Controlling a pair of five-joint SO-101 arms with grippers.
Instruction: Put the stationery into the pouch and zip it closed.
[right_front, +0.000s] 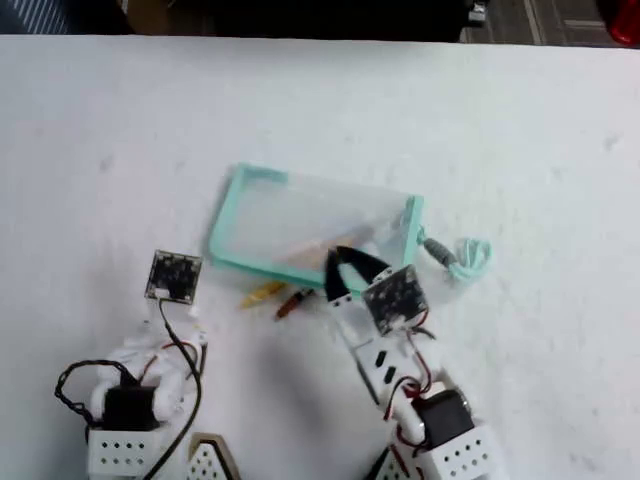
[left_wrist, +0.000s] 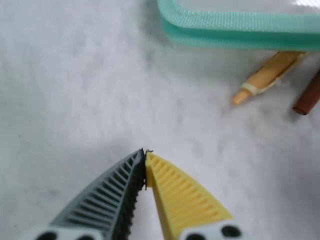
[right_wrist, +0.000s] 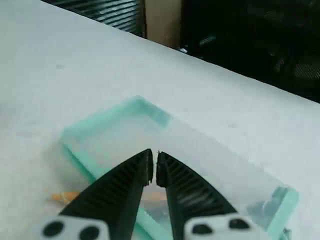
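Pouch (right_front: 300, 215) lying flat; yellow pen (right_front: 262, 293) and brown pen (right_front: 292, 303) lying just beside its arm-side edge. Right gripper (right_wrist: 154, 159) hovering over that edge, pinched together, empty. Left gripper (left_wrist: 145, 156) sitting near the pouch, likewise closed, empty.

The left arm (right_front: 135, 385) sits folded in the lower left of the high view, with its wrist pointing up the frame. The left end effector (left_wrist: 145, 156), grey and yellow, has its tips pressed together and holds nothing. The right arm (right_front: 400, 370) stretches from the lower right toward the centre. The black right end effector (right_front: 335, 258) is closed too, with a thin slit between the tips.
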